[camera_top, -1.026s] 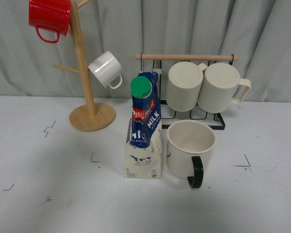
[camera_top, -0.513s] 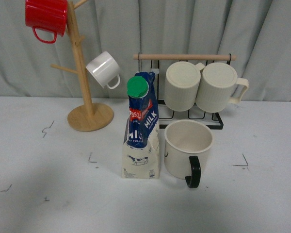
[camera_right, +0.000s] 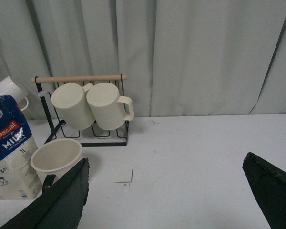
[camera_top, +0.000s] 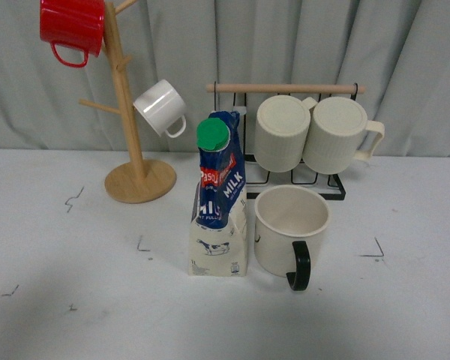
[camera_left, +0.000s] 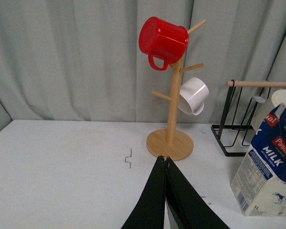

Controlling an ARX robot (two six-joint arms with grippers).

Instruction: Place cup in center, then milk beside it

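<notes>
— On the white tabletop [camera_top: 75,300], front view first: what stands there?

— The milk carton [camera_top: 220,199] is upright near the middle, green cap on top. Just beside it on the right stands the cream cup [camera_top: 291,231], mouth up, black handle toward the camera. A narrow gap separates them. Behind is a black wire rack [camera_top: 300,180] with two ribbed cream mugs [camera_top: 315,135] hanging from it, and to the left a wooden mug tree [camera_top: 131,135] carrying a red mug [camera_top: 71,26] and a small white mug [camera_top: 161,107]. Neither arm shows.

— Left wrist view?

— The left hand [camera_left: 167,164] has its black fingers pressed together, holding nothing, above bare tabletop short of the mug tree's base. The carton is off to one side.

— Right wrist view?

— The right hand [camera_right: 167,191] is spread wide and empty, well apart from the cup and carton, which sit in front of the rack.
</notes>
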